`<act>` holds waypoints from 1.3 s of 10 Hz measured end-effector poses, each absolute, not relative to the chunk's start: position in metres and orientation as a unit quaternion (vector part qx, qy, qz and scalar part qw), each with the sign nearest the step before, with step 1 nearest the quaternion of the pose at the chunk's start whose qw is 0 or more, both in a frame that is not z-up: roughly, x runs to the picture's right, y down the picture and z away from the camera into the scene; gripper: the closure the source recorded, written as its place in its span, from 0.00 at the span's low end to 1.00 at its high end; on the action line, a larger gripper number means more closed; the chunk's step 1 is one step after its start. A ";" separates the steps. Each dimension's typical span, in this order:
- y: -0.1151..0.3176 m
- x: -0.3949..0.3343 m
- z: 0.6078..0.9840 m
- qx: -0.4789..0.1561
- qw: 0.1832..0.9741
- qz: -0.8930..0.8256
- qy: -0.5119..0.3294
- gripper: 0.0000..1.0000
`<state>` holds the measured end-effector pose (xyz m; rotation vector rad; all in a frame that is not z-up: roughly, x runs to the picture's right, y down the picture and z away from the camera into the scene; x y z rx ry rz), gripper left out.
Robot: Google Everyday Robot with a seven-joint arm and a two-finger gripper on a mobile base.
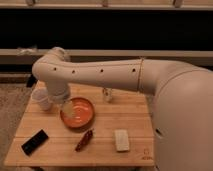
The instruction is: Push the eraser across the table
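Observation:
The eraser (pixel 35 142) is a flat black block lying at the front left of the wooden table (pixel 105 150). My gripper (pixel 68 111) hangs from the big white arm over the left edge of the orange bowl (pixel 80 111), up and to the right of the eraser and well apart from it. Nothing shows in the gripper.
A white cup (pixel 42 99) stands at the table's back left. A dark red chili-shaped thing (pixel 84 140) lies in front of the bowl. A pale beige block (pixel 121 140) lies at the front right. A small white bottle (pixel 107 95) stands at the back middle.

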<state>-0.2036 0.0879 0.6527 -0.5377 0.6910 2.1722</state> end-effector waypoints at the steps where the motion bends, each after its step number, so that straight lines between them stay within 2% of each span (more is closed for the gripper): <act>1: 0.088 -0.204 0.652 -0.212 0.390 0.854 0.272 0.20; 5: 0.088 -0.208 0.651 -0.216 0.396 0.852 0.266 0.20; 13: 0.115 -0.283 0.604 -0.244 0.480 0.816 0.211 0.20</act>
